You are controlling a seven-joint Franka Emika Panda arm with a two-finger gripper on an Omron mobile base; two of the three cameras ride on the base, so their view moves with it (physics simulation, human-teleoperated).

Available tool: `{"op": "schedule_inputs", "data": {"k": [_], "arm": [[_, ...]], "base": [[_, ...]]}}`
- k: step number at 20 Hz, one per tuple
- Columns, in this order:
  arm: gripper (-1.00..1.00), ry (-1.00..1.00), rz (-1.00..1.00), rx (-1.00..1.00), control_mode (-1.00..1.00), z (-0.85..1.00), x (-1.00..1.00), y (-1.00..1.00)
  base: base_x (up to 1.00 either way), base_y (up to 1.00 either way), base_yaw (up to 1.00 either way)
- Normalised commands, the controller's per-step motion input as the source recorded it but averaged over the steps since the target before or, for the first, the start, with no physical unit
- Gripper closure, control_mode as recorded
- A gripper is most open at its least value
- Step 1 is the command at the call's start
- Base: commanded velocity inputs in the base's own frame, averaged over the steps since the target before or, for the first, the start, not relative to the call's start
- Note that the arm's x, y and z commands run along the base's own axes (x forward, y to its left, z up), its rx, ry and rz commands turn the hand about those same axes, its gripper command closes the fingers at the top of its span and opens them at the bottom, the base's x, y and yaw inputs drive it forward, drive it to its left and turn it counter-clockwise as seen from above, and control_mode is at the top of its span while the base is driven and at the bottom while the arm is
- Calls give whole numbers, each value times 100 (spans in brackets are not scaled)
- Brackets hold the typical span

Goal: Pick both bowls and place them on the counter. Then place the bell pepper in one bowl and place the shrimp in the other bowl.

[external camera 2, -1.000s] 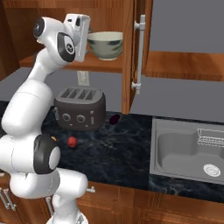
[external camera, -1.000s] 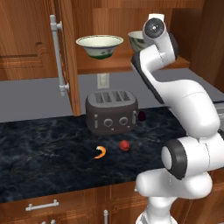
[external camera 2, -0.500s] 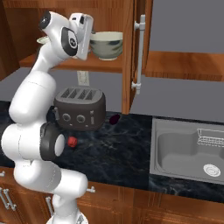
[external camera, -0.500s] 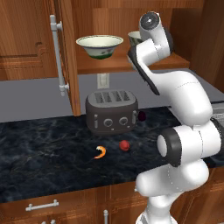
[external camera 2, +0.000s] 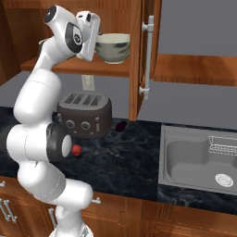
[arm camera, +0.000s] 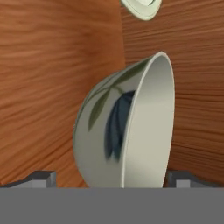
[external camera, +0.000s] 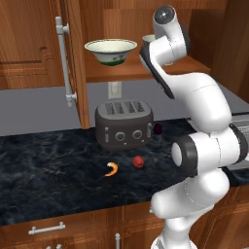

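Progress: nothing delivered yet. Both bowls sit on the brown wooden cabinet shelf [external camera: 121, 73] above the tabletop. The wide, shallow cream ceramic bowl with a small green mark [external camera: 110, 51] stands on the left part of the shelf. The deeper cream ceramic bowl with a dark blue-green leaf pattern [external camera 2: 112, 47] stands to its right, just in front of the robot's hand. The small glossy red bell pepper [external camera: 138, 162] and the tiny orange curled shrimp [external camera: 112, 169] lie near each other on the black marble-look tabletop [external camera: 48, 170], in front of the dark grey four-slot toaster [external camera: 124, 123]. Left to do, by this reading: bring down both bowls, then load the pepper and the shrimp.

Arm pose: the white arm rises tall from the base, elbow high, wrist turned level toward the open cabinet. The two-finger gripper [arm camera: 109, 178] is up against the deeper bowl; in the hand view the bowl appears rolled sideways and sits between the two dark fingertips [arm camera: 41, 178].

Jaws: spread wide apart, straddling the deeper bowl, not clamped. Contact with the bowl cannot be judged.
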Motion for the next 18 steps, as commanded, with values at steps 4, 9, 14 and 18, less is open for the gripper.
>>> {"op": "schedule_inputs", "data": {"k": [4, 9, 14, 18], "arm": [[-100, 4, 0, 0, -100, -8, 4, -2], [-100, 2, 0, 0, -100, -9, 6, -8], [-100, 0, 0, 0, -100, -9, 12, -8], [-100, 2, 0, 0, -100, -11, 18, 0]], "base": [[0, 0, 0], [0, 0, 0], [0, 0, 0], [0, 0, 0]]}}
